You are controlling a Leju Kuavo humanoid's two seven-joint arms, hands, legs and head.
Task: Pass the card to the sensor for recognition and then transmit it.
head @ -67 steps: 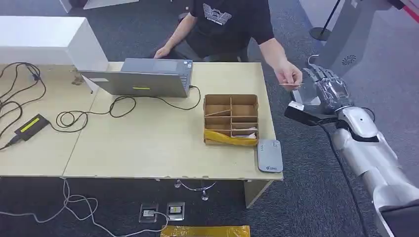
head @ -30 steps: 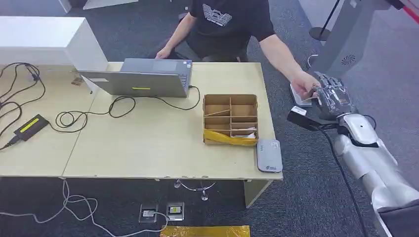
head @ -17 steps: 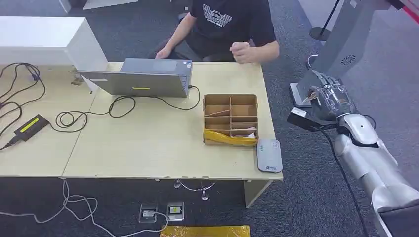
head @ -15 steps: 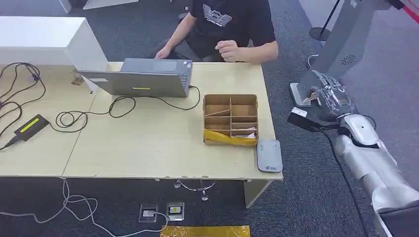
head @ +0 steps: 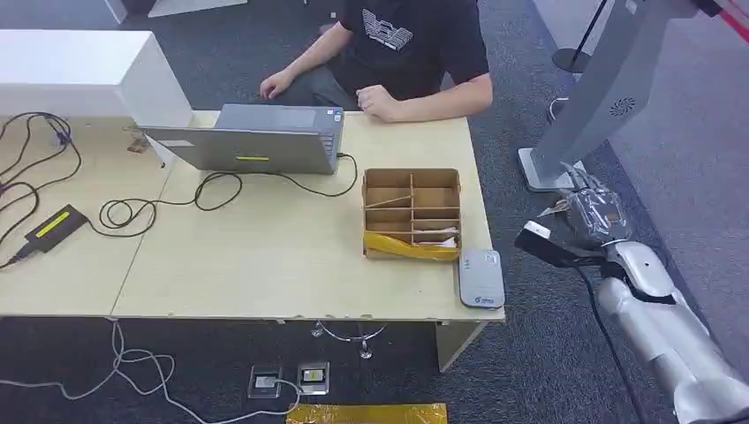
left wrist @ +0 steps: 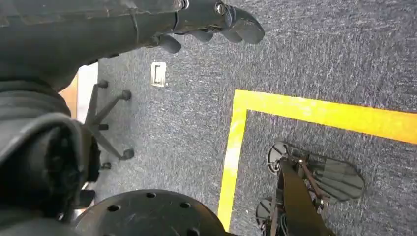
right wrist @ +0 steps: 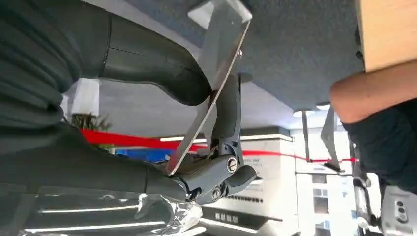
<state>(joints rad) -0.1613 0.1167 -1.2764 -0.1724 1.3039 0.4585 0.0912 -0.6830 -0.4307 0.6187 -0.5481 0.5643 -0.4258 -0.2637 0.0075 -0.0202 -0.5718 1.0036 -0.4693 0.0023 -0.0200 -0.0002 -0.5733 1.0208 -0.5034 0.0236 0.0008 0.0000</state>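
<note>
Table: pale wood top, spanning most of the head view, on dark grey carpet. A person in a black T-shirt sits at the far edge, one forearm resting on the table's far right corner, the other hand down beside the laptop.

Laptop: grey, at the far side, a black cable running from its right end in loops across the table top.

Cardboard organiser box: compartmented, right half of the table, yellow tape along its near wall. Pale items lie in a near compartment; too small to identify.

Card sensor: flat grey reader at the near right corner of the table, just beside the box's near right corner.

Right arm: silver, reaching up from the lower right, off the table's right edge. Right hand hangs over the carpet, near the base of a grey stand, well apart from the sensor.

Card: in the right wrist view, seen edge-on, pinched between the thick grey thumb and the darker fingers of the right hand. In the head view only a small pale sliver shows at the hand's left side.

Left hand: left wrist view, over carpet with a yellow floor line. Fingers loosely curled, nothing in them.
</note>
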